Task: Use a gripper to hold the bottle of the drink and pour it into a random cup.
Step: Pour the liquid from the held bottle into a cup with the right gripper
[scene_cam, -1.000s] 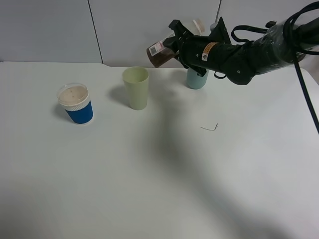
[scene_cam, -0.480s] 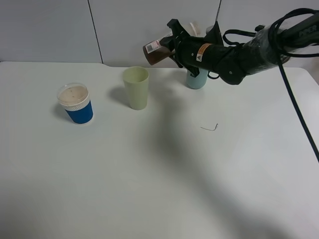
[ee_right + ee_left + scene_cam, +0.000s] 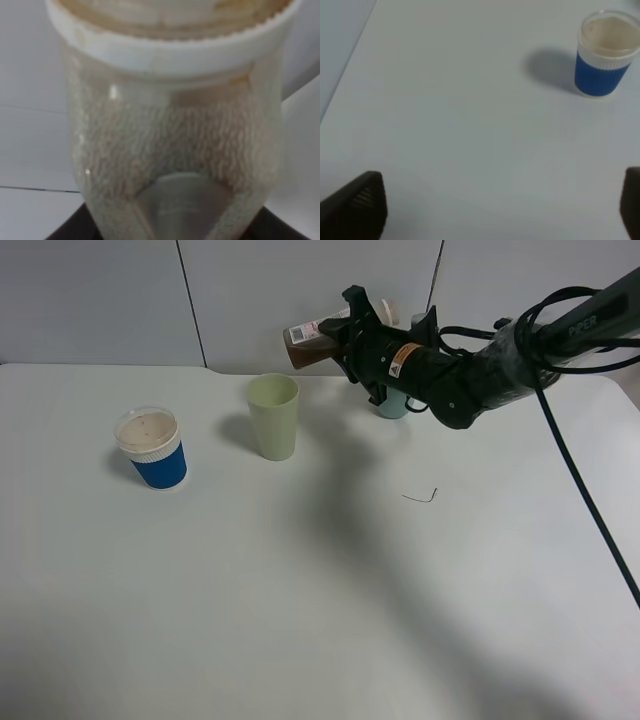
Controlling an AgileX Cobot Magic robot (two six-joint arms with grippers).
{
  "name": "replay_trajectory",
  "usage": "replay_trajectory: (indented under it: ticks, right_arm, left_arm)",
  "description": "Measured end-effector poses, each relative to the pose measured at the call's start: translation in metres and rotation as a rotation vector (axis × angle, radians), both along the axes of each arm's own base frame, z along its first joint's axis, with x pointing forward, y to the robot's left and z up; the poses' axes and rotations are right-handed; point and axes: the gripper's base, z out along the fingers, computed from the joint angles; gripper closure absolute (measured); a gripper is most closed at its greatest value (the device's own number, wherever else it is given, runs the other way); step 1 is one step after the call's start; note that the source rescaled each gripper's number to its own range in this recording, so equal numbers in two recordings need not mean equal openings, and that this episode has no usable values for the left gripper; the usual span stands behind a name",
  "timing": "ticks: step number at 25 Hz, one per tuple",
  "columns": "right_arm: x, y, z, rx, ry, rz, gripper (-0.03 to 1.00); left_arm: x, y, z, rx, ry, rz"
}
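Observation:
My right gripper (image 3: 340, 337) is shut on the bottle (image 3: 308, 343), which lies nearly level in the air with its neck pointing right. Dark brown drink shows inside it. The bottle's mouth is above the light blue cup. The bottle (image 3: 175, 125) fills the right wrist view, seen from close up. A light blue cup (image 3: 392, 405) stands behind the right arm, mostly hidden. A blue cup with a white rim (image 3: 152, 448) stands at the left; it also shows in the left wrist view (image 3: 604, 54). My left gripper (image 3: 495, 200) is open over bare table, only its fingertips (image 3: 355, 205) showing.
A small dark bent wire (image 3: 421, 497) lies on the white table (image 3: 300, 590) right of centre. A grey panelled wall (image 3: 100, 300) runs behind the table's far edge. The right arm's black cable (image 3: 580, 480) hangs over the table's right side.
My right gripper has carried the bottle a little left and down and tipped it flatter, bringing its neck closer to the light blue cup. The cups have not moved.

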Motion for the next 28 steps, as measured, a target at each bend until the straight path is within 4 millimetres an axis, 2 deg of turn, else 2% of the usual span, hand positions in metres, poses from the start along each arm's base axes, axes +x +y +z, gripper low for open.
replay_trajectory:
  ticks: [28]
  right_arm:
    - [-0.001,0.002,0.010,0.185,-0.003,0.018,0.95]
  left_arm:
    - [0.000,0.000,0.000,0.000,0.000,0.000]
